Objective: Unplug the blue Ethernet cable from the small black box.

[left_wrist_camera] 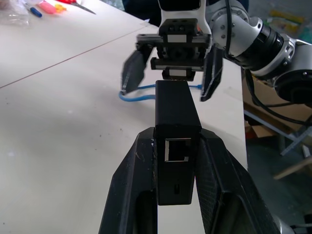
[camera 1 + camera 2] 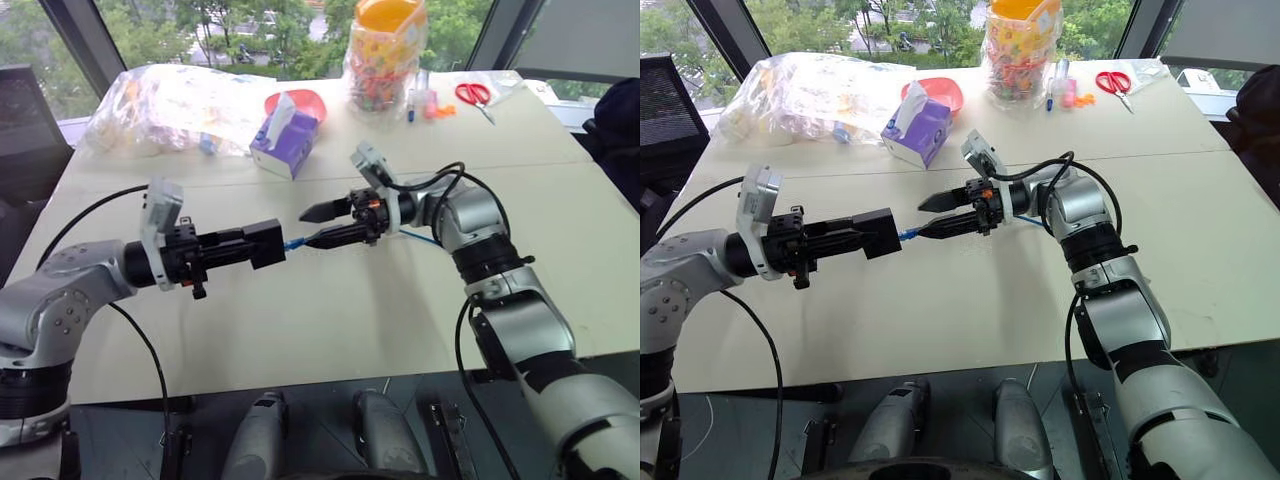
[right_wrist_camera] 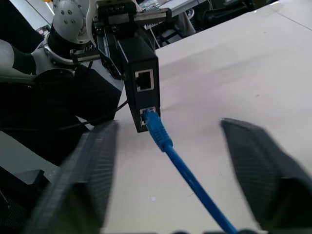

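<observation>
Bench (image 2: 330,330): a wide pale bench below both my arms; the task's things are held in the air above its middle, not lying on it.
Things at the far side: a big clear plastic bag (image 2: 170,105), a purple tissue box (image 2: 285,140), a jar of colourful bits (image 2: 385,55) and red scissors (image 2: 475,95); all well apart from my work.
Left hand (image 2: 262,245): closed on the small black box, one finger on each flat side, pointing toward my right hand.
Right hand (image 2: 322,226): its two fingers stand apart, one on each side of the line of the cable, tips just beside the plug; I see nothing gripped between them.
Small black box (image 1: 176,141): hard plastic and light, I judge; it has two sockets on the end that faces my right hand, and the upper one is free.
Blue cable (image 3: 192,183): it is plugged into the lower socket, then runs between my right fingers and lies in a loose curve on the bench behind them.
Plug (image 3: 157,127): a small blue boot with a clear tip inside the socket, still seated.
How it will handle: the cord is thin, soft and bends easily, so pulling on the cord itself would only stretch it and may hurt the plug.
Where to take hold: on the stiff boot directly at the socket, pressing the small latch if it has one, which I cannot see.
Risk: the box may slip or twist in my left hand when I pull, since its sides look smooth.
</observation>
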`<state>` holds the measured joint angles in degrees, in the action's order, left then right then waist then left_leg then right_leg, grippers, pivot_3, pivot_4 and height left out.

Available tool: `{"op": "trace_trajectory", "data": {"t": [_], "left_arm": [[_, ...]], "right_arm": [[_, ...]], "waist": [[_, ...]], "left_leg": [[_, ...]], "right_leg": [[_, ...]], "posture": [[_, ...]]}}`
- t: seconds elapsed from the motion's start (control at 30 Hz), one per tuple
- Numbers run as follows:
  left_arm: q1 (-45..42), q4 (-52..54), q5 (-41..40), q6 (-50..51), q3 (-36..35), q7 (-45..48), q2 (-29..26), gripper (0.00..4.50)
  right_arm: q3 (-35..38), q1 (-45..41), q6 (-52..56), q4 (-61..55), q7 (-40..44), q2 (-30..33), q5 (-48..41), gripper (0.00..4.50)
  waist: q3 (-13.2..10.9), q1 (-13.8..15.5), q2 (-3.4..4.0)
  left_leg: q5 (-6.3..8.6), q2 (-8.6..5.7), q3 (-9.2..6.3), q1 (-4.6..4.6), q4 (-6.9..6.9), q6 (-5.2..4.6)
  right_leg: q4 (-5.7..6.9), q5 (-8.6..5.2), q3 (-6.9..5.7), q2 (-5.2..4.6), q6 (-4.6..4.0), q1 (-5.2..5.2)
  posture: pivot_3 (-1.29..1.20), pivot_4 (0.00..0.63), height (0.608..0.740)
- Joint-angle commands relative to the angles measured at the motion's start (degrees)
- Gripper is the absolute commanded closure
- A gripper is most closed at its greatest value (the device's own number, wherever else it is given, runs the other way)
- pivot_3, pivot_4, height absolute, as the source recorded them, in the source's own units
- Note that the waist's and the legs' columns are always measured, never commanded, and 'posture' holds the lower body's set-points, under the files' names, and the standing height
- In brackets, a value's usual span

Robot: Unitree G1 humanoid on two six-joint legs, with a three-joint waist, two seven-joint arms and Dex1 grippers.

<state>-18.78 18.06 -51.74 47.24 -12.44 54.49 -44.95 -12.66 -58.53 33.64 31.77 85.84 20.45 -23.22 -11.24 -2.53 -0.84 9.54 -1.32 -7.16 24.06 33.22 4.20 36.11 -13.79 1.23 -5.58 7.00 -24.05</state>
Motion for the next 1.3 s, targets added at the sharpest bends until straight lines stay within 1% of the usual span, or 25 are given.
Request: {"op": "trace_trajectory", "data": {"t": [0.03, 0.27, 0.7, 0.8, 0.9, 0.93, 1.3], "left_arm": [[-1.4, 0.4, -1.1, 0.1, -1.5, 0.0, -0.7, 4.04], [-2.4, 0.1, -1.9, 0.8, -1.9, -1.1, 0.1, 4.04], [-1.2, 1.4, -2.2, 0.5, -2.1, -2.0, -0.2, 4.04], [-0.8, 1.8, -2.1, 0.4, -2.0, -2.1, -0.1, 4.04], [-0.4, 2.1, -2.0, 0.2, -1.9, -2.2, -0.1, 4.04], [-0.3, 2.2, -2.0, 0.2, -1.9, -2.2, -0.1, 4.04], [0.3, 2.6, -2.3, 0.2, -1.5, -1.5, -0.5, 4.04]], "right_arm": [[1.0, -0.5, 0.0, -1.5, 0.9, -0.4, -0.5, 2.11], [-0.4, 1.4, 1.3, -5.3, 0.7, -1.7, -0.5, 2.11], [-1.2, 1.4, 2.4, -7.1, 1.0, -2.5, -0.8, 2.11], [-1.3, 1.2, 2.4, -7.0, 1.1, -2.6, -0.8, 2.85], [-1.3, 1.2, 2.4, -7.1, 1.2, -2.6, -0.7, 4.31], [-1.3, 1.2, 2.4, -7.2, 1.2, -2.6, -0.7, 4.41], [-0.8, 1.6, 2.7, -7.0, 0.1, -2.1, -0.1, 4.41]], "waist": [[0.0, 0.0, 0.00], [0.0, -0.1, 0.00], [0.0, -0.1, 0.00], [0.0, -0.1, 0.00], [0.0, -0.1, 0.00], [0.0, -0.1, 0.00], [0.0, -0.1, 0.00]], "left_leg": [[0.00, 0.00, 0.00, 0.00, 0.00, 0.00], [0.00, 0.01, 0.00, 0.03, -0.01, 0.00], [0.00, 0.01, 0.00, 0.04, 0.00, 0.00], [0.00, 0.01, 0.00, 0.04, 0.00, 0.00], [0.00, 0.01, 0.00, 0.04, 0.00, 0.00], [0.00, 0.01, 0.00, 0.04, 0.00, 0.00], [0.00, 0.01, 0.00, 0.04, 0.00, 0.00]], "right_leg": [[0.01, 0.00, 0.00, 0.00, 0.01, -0.01], [0.06, 0.04, 0.00, 0.02, 0.08, -0.08], [0.07, 0.05, 0.00, 0.02, 0.09, -0.10], [0.07, 0.05, 0.00, 0.02, 0.09, -0.10], [0.07, 0.05, 0.00, 0.02, 0.09, -0.10], [0.07, 0.05, 0.00, 0.02, 0.09, -0.10], [0.08, 0.05, 0.00, 0.02, 0.09, -0.10]], "posture": [[0.00, 0.150, 0.728], [0.00, 0.150, 0.728], [0.00, 0.150, 0.728], [0.00, 0.150, 0.728], [0.00, 0.150, 0.728], [0.00, 0.150, 0.728], [0.00, 0.150, 0.728]]}}
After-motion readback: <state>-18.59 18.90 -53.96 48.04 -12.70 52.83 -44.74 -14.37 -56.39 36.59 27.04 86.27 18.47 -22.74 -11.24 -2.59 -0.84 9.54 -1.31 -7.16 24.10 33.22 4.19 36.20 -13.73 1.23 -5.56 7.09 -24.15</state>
